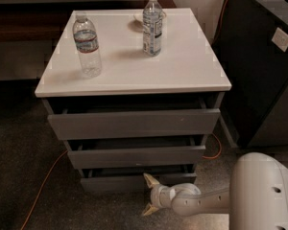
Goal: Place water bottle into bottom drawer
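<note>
Tool hangs low, fingers spread wide and empty, right at the bottom drawer front. Water bottle stands upright on the worktop's left side.

Dim overall. The flat white top of the grey-drawered table is the brightest surface, lit evenly from above without harsh glare. The short clear ribbed plastic water bottle and the taller slim clear bottle cast faint, soft shadows toward 9 o'clock. The recesses above the drawer fronts are black, and the lowest grey bottom drawer lies in shade. At 6 o'clock the pale pincer, fingers spread apart, catches light just before that drawer. The dark carpet and the black cabinet at 3 o'clock lose detail.
</note>
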You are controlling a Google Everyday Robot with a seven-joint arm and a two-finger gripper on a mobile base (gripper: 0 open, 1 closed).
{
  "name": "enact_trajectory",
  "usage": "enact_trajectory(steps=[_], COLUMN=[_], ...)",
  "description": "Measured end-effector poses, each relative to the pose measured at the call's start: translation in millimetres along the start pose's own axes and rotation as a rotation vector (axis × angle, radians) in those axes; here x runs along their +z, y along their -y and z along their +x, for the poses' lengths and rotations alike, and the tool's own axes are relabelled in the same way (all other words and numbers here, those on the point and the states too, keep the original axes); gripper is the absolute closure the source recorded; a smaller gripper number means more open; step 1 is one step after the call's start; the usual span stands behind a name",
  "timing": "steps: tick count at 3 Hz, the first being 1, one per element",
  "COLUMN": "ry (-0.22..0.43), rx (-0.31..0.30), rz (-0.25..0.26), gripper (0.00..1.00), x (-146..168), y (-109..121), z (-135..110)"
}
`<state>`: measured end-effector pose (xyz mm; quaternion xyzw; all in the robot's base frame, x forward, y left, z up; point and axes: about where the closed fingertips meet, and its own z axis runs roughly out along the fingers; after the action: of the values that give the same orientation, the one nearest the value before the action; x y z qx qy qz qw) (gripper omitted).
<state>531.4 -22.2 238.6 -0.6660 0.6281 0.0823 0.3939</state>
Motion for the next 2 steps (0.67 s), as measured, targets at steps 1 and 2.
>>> enact_trajectory(steps=[1,2], ry=[-0.014,-0.026], rx=[0.012,0.002], rz=[-0.022,-0.041], gripper=[0.00,0.00], x=[9.2,14.3], y=[5.9,20.9], z=[13.4,37.1])
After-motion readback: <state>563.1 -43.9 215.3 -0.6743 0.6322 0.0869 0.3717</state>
